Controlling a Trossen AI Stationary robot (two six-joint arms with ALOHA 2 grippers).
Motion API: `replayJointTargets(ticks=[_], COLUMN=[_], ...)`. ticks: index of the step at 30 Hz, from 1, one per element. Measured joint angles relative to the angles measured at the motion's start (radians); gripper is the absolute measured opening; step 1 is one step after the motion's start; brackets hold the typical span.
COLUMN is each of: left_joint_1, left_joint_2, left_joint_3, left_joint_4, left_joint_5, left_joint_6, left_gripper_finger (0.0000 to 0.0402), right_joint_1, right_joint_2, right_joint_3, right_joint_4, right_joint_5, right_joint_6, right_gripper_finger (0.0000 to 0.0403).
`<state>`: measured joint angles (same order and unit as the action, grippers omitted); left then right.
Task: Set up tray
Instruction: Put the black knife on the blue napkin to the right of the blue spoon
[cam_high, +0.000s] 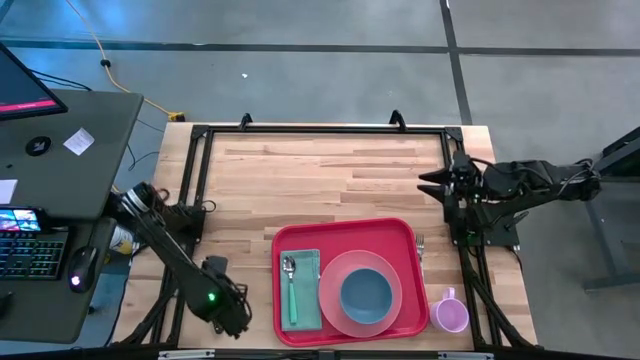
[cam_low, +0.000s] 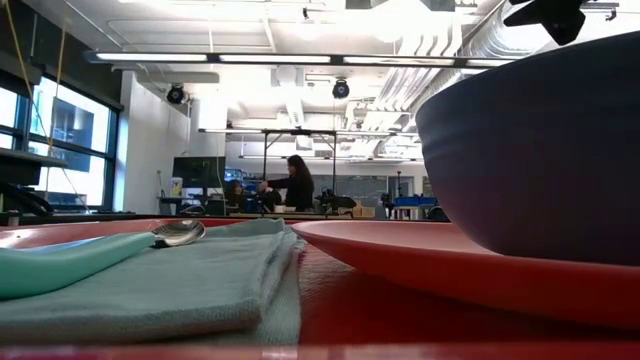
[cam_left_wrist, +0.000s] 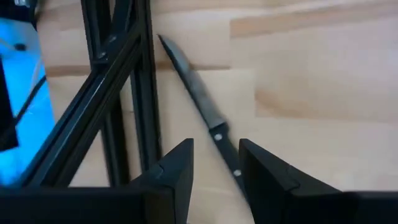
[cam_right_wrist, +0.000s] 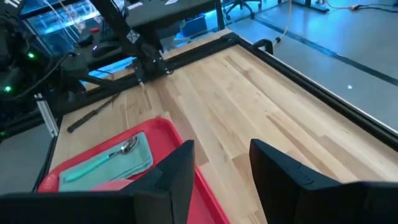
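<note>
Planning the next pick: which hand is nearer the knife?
Left. The left hand hovers right over the knife, fingers open astride its handle. The right hand waits across the table, beyond the tray.

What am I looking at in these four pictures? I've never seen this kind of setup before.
Two robot arms work at a wooden table. One picture looks straight down, one sits at table level, and two ride on the wrists. The red tray holds a teal napkin with a spoon, plus a pink plate carrying a blue bowl. Beside the tray lie a fork and a purple cup. The left end effector hangs open over a knife; the right end effector is open, holding nothing.
</note>
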<state>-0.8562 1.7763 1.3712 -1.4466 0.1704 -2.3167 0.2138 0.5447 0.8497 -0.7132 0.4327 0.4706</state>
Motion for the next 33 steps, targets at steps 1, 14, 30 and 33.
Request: replayJointTargets(ticks=[1, 14, 30, 33], left_joint_1=[0.000, -0.051, -0.083, -0.075], left_joint_2=[-0.012, -0.328, -0.322, -0.320], left_joint_3=[-0.018, -0.516, -0.613, -0.614], left_joint_4=[0.015, 0.741, 0.740, 0.722], left_joint_5=[0.000, 0.138, 0.186, 0.154], left_joint_6=[0.020, -0.121, -0.107, -0.109], left_gripper_finger=[0.0161, 0.0161, 0.0161, 0.0161], right_joint_1=[0.000, 0.000, 0.000, 0.000], right_joint_2=[0.004, 0.068, 0.090, 0.090], right_joint_3=[0.000, 0.000, 0.000, 0.000], right_joint_4=[0.000, 0.001, 0.000, -0.001], right_joint_5=[0.003, -0.007, -0.020, -0.019], right_joint_6=[0.000, 0.060, 0.090, 0.089], right_gripper_finger=[0.0138, 0.0138, 0.0138, 0.0138])
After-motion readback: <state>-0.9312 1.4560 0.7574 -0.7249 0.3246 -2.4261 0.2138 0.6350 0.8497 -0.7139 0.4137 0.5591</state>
